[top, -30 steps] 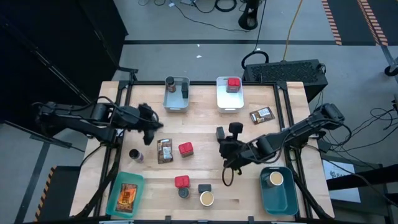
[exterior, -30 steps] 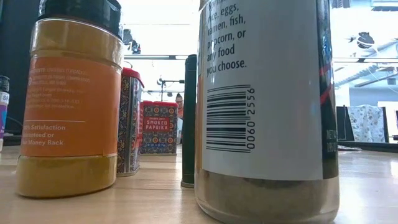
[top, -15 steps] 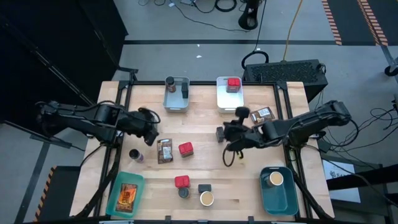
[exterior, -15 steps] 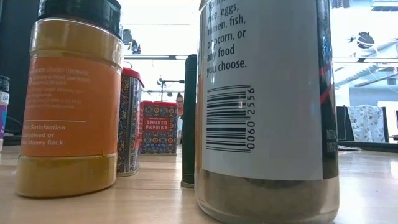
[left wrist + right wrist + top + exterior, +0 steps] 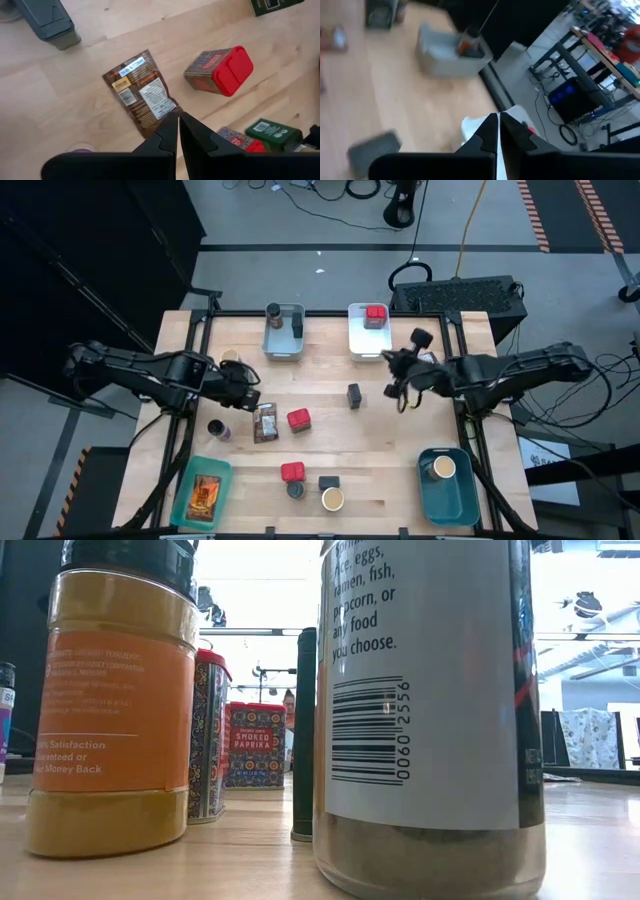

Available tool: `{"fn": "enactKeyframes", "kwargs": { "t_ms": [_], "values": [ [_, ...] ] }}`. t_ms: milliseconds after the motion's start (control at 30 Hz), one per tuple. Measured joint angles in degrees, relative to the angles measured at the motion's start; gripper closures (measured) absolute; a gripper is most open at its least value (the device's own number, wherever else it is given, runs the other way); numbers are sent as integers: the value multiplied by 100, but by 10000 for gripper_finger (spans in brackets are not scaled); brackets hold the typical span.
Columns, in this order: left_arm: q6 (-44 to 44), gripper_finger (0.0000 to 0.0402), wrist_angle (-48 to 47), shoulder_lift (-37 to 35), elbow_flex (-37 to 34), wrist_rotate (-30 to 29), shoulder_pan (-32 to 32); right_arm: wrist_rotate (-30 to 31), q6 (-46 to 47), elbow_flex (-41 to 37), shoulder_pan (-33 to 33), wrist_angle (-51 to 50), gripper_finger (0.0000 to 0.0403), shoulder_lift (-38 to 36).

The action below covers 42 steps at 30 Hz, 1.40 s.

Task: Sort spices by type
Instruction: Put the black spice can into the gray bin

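My left gripper [image 5: 248, 394] is shut and hangs just over the far end of a flat brown printed packet [image 5: 142, 92], which lies flat on the table [image 5: 264, 422]. A red tin [image 5: 220, 70] stands upright to the packet's right. My right gripper [image 5: 391, 366] is shut and empty, above the table between a dark jar [image 5: 353, 395] and the white bin [image 5: 352, 340], which holds a red tin [image 5: 375, 313]. In the right wrist view its fingers [image 5: 490, 131] are closed. More tins and jars stand near the front edge [image 5: 310, 485].
A grey bin [image 5: 283, 345] with jars stands at the back. A teal bin [image 5: 190, 480] with a packet is front left, and a blue bin [image 5: 445, 505] with a tan-topped jar is front right. A dark jar [image 5: 217, 430] stands left of the packet. Two big jars [image 5: 430, 710] fill the low view.
My right gripper has swung from the table's middle toward the far right, ending beside the white bin. My left gripper has crept a little toward the brown packet. No spice has moved.
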Motion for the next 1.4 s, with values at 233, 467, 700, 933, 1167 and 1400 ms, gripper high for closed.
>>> {"fn": "enactKeyframes", "kwargs": {
  "t_ms": [233, 467, 700, 933, 1167, 1400],
  "values": [
    [291, 382, -7, -64, 1, -304, 65, -1397, -481, -224, -121, 1172, 403, -494],
    [1098, 382, -209, -91, 1, -321, 534, -1465, -630, -239, -125, 1232, 403, -458],
    [2329, 382, -841, -96, 1, -474, 1399, -1465, -649, -239, -111, 1107, 403, -460],
    [3471, 382, -1179, -96, 2, -353, 2015, -1482, -580, -239, -105, 736, 403, -517],
    [3594, 382, -1244, -101, 3, 1803, 1739, -1481, -495, -239, -105, 733, 403, -521],
    [3631, 382, -192, -101, 3, 1824, 799, -1481, -252, -239, -105, 736, 403, -521]
  ]
}}
